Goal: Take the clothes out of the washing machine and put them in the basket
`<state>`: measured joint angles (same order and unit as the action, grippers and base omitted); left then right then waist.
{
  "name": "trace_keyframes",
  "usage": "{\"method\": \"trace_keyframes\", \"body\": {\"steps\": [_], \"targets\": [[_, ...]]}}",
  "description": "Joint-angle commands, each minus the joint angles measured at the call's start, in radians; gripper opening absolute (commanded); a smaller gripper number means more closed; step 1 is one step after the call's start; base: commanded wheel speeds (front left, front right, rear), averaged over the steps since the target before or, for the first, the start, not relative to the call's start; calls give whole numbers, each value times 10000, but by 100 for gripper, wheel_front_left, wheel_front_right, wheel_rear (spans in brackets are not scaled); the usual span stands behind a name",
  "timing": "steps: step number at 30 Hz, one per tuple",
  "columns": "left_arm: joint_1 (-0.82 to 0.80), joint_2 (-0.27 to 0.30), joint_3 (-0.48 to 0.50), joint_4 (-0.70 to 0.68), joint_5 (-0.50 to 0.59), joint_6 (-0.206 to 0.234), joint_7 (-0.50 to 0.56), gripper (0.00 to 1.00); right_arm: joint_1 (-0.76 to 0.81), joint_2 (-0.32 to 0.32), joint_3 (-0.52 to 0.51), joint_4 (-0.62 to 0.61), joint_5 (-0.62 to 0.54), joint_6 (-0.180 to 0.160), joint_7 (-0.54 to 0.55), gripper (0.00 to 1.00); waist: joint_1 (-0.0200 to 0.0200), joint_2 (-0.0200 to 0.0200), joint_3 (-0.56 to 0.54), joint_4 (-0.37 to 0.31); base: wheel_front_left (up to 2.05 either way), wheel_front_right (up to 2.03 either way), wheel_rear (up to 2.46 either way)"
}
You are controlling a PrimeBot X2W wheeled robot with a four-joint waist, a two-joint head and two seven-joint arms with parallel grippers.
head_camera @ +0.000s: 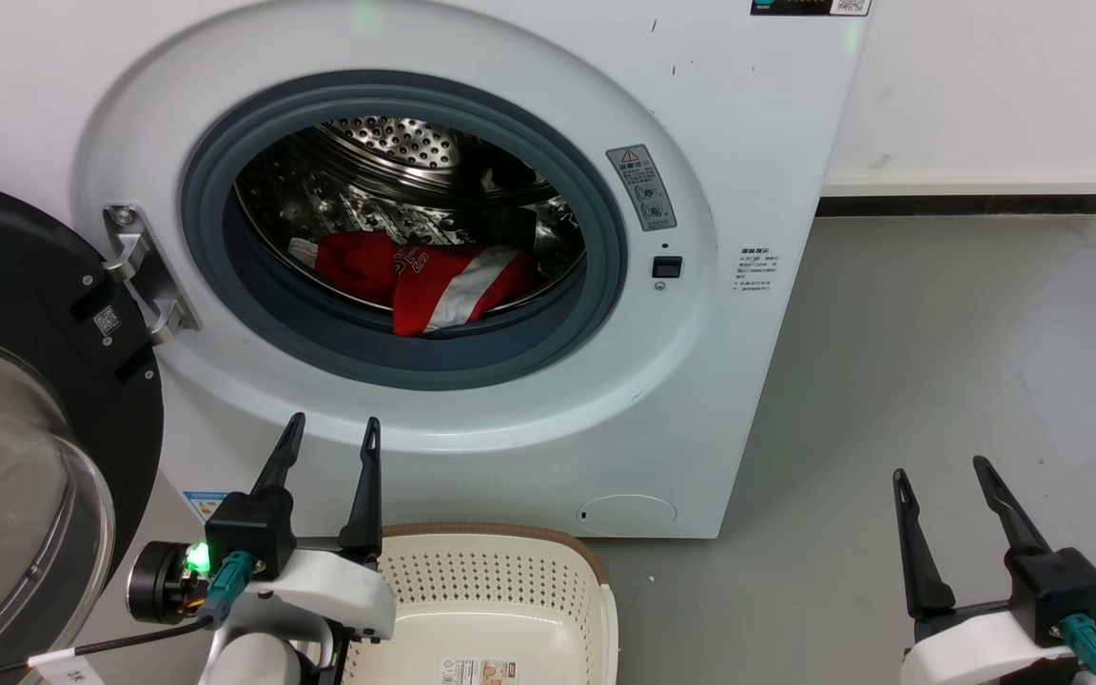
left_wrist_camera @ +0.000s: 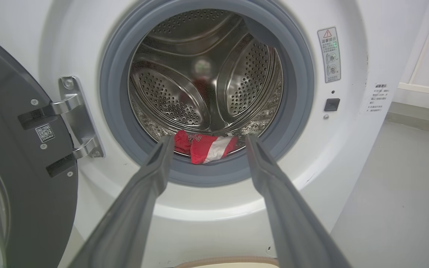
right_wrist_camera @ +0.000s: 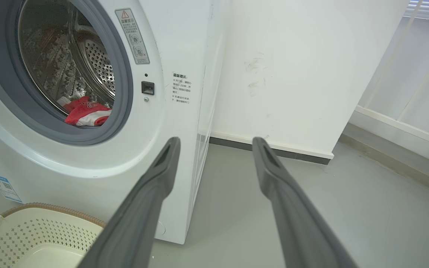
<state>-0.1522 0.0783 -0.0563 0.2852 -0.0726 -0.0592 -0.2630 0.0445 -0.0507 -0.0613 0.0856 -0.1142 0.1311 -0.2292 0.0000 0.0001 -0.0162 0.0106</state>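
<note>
1. clothes (head_camera: 424, 276): red bundle low in the washing machine (head_camera: 700, 400) drum, front edge lapping onto the grey gasket (head_camera: 472, 357).
2. basket (head_camera: 491, 576): on the floor against the machine's front, below the porthole.
3. left hand (head_camera: 335, 420): fingers spread wide, empty, just below the porthole. right hand (head_camera: 940, 468): spread wide, empty, off the machine's right side.
4. likely light, limp jersey that drapes and may snag on the gasket lip. pinch deep where the white stripes bunch nearest the gasket.

On my feed a grey floor (head_camera: 938, 381) spreads out to the right and runs back to a white wall (head_camera: 986, 86) with a dark skirting strip (head_camera: 967, 204) along its foot. Faint scuff marks (right_wrist_camera: 253, 76) smudge that wall, and white rails (right_wrist_camera: 397, 123) stand further right.
</note>
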Motion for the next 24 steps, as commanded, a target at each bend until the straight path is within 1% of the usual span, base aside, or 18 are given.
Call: {"method": "trace_keyframes", "body": {"steps": [1, 15, 24], "targets": [[-79, -50, 48, 23, -22, -17, -27, 100, 59, 9, -7, 13, 38, -7, -14, 100, 0, -1, 0, -2, 0, 0, 0], [-127, -125, 191, 178, -146, -161, -27, 100, -15, 9, -22, 87, 139, -7, 57, 100, 0, -1, 35, 13, 0, 0, 0], [-443, -171, 303, 419, -164, -93, -27, 100, -147, 11, 117, -23, 231, -7, 84, 100, 0, -1, 290, -105, 0, 0, 0]]}}
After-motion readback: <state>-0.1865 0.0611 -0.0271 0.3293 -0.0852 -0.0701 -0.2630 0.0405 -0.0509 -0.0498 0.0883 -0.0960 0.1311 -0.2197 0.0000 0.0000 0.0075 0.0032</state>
